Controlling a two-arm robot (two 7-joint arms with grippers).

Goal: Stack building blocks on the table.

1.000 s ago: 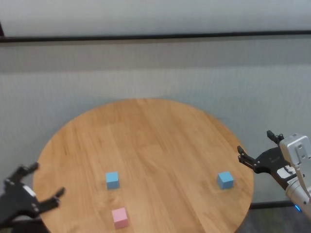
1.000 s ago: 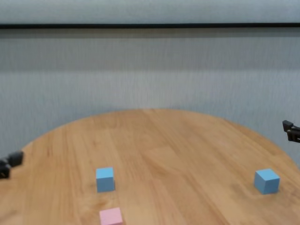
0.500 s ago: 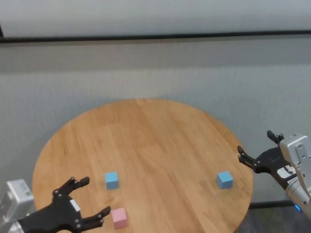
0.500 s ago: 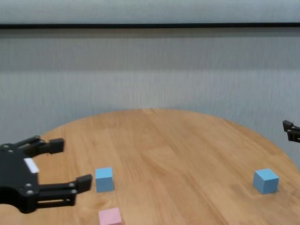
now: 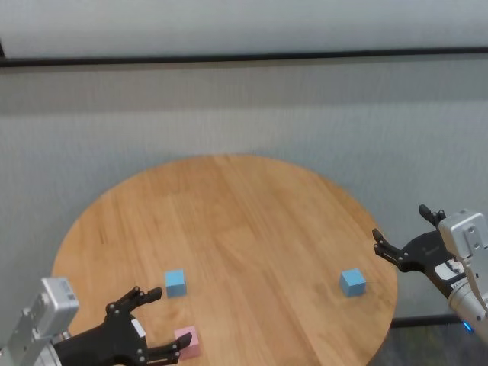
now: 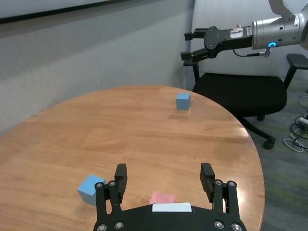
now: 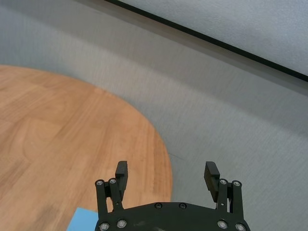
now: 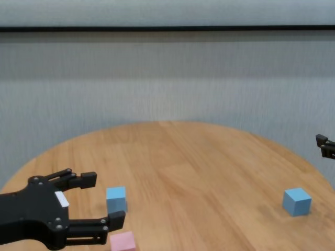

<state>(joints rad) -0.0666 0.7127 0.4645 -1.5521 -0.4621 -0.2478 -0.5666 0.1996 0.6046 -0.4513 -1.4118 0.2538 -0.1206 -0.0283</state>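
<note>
Three small matte cubes sit apart on the table [image 5: 252, 221]: pink cube [image 5: 187, 341] nearest, beside the left gripper's [image 5: 162, 322] spread fingers; two blue. Right gripper [image 5: 406, 236] spread, off-table.

Round wooden table [image 5: 252, 221] of light brown planks, carrying three small cubes, all apart. Pink block [image 5: 188, 341] at the near edge, blue block [image 5: 175, 282] just behind it. Second blue block [image 5: 352, 282] well away, close to the right rim.
</note>
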